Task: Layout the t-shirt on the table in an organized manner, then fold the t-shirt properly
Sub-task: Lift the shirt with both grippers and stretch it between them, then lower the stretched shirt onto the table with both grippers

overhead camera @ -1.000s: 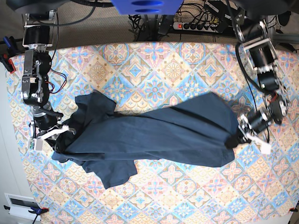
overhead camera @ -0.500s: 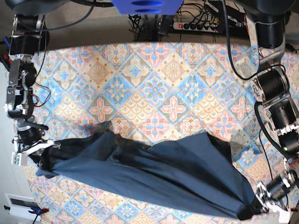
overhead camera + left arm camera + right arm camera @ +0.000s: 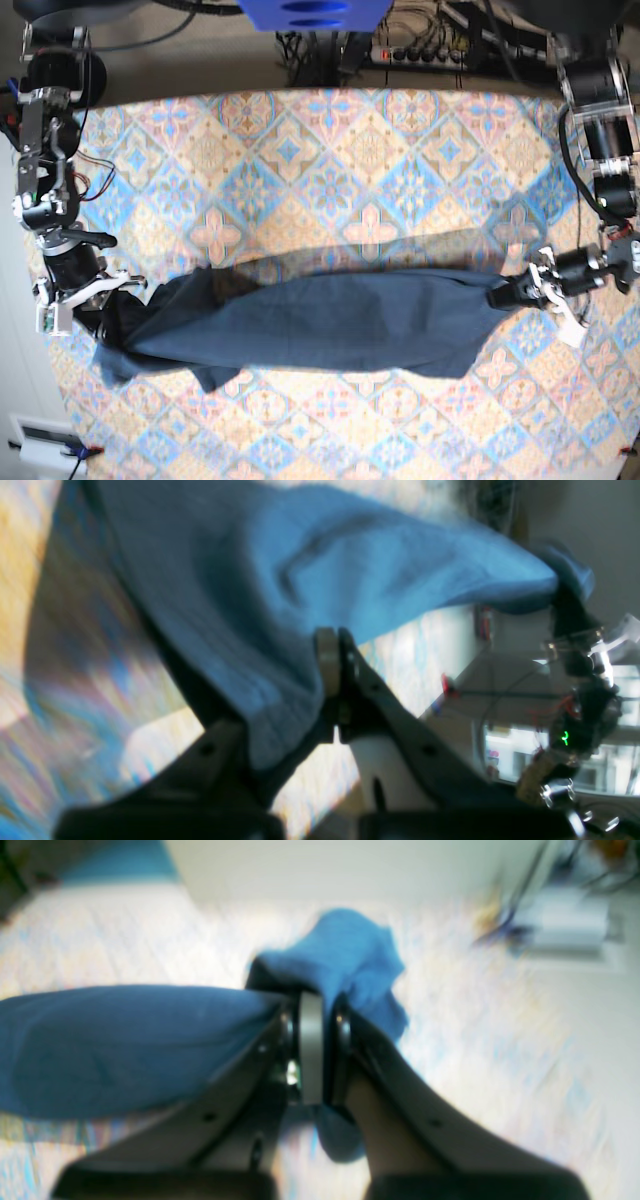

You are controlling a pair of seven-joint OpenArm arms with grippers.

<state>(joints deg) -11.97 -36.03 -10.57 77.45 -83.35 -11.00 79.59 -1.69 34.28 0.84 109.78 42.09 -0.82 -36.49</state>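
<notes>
Above the table [image 3: 330, 150], the t-shirt [image 3: 330, 325] is held stretched in a long band between the two arms. One end is pinched in the closed left gripper [image 3: 512, 294], the other in the closed right gripper [image 3: 118, 290]; the views are blurred

matt cotton t-shirt [image 3: 330, 325], patterned tablecloth [image 3: 330, 170]
</notes>
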